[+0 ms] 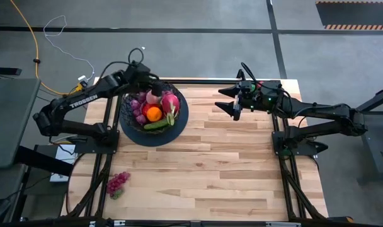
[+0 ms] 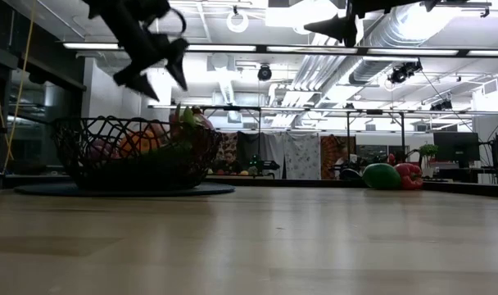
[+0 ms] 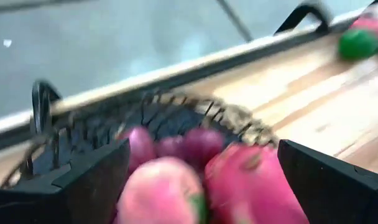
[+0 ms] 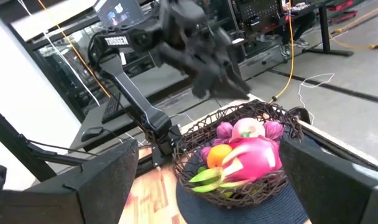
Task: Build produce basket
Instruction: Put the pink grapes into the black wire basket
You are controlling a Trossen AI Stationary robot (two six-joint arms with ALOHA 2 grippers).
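Note:
The black wire-mesh basket [image 1: 130, 123] stands on its dark round base at the table's far left. It holds purple grapes [image 1: 138, 108], an orange [image 1: 154, 113], a green cucumber [image 1: 157, 125], a pink peach [image 1: 154, 96] and a pink dragon fruit [image 1: 171, 102]. My left gripper [image 1: 155, 85] hovers open and empty above the basket's far side [image 2: 151, 74], over the peach [image 3: 161, 190]. My right gripper [image 1: 228, 106] is open and empty in the air at the far right, facing the basket [image 4: 239, 158]. Another purple grape bunch [image 1: 118, 183] lies on the table near the left front.
A green pepper [image 2: 382, 175] and a red pepper [image 2: 409, 174] lie at the table's far right; the green one also shows in the left wrist view [image 3: 357, 43]. Bare wooden table [image 1: 229, 170] spreads across the middle and near side. Cables lie on the floor beyond the far edge.

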